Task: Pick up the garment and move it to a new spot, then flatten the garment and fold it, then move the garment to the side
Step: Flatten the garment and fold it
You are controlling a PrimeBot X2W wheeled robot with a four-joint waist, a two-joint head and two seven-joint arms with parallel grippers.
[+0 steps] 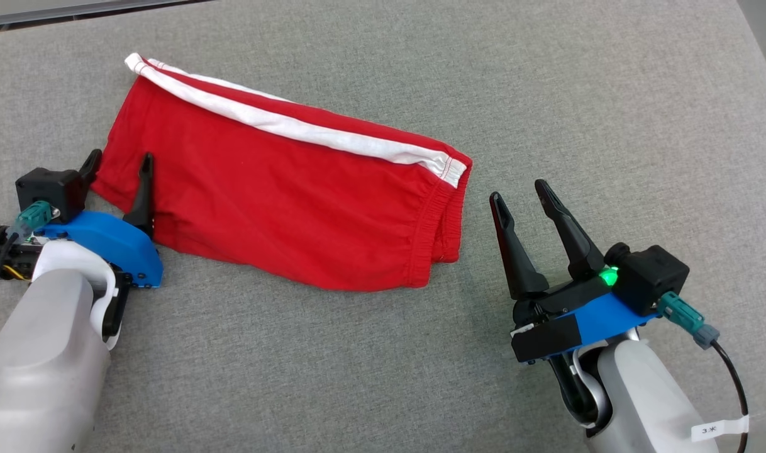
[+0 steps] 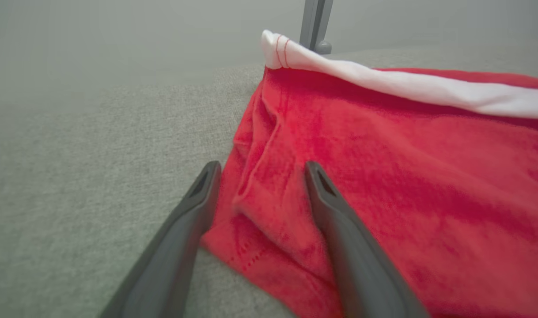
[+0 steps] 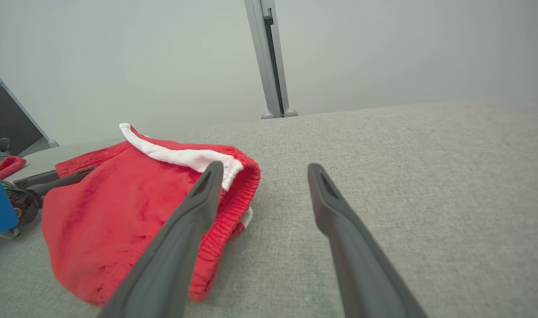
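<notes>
Shorts [image 1: 282,195] lie folded; left claw [image 1: 121,155] open astride one end, right claw [image 1: 518,190] open beside the other, seemingly poised to shift them.

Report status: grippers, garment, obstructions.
Left gripper open, straddling edge of shorts. Right gripper open, clear of them. Shorts folded on grey surface. Nothing in the way.

- The shorts [image 2: 384,176] run off the right and bottom edges of the left wrist view; everything beyond them is blurred.
- Head view: the left pincer [image 1: 122,156] has its outer finger half hidden behind a black block [image 1: 49,189].
- The tag [image 1: 719,429] by the right forearm [image 1: 647,402] is too small to read.
- Right wrist view: one finger of the right pincer [image 3: 263,167] covers part of the waistband [image 3: 244,185].
</notes>
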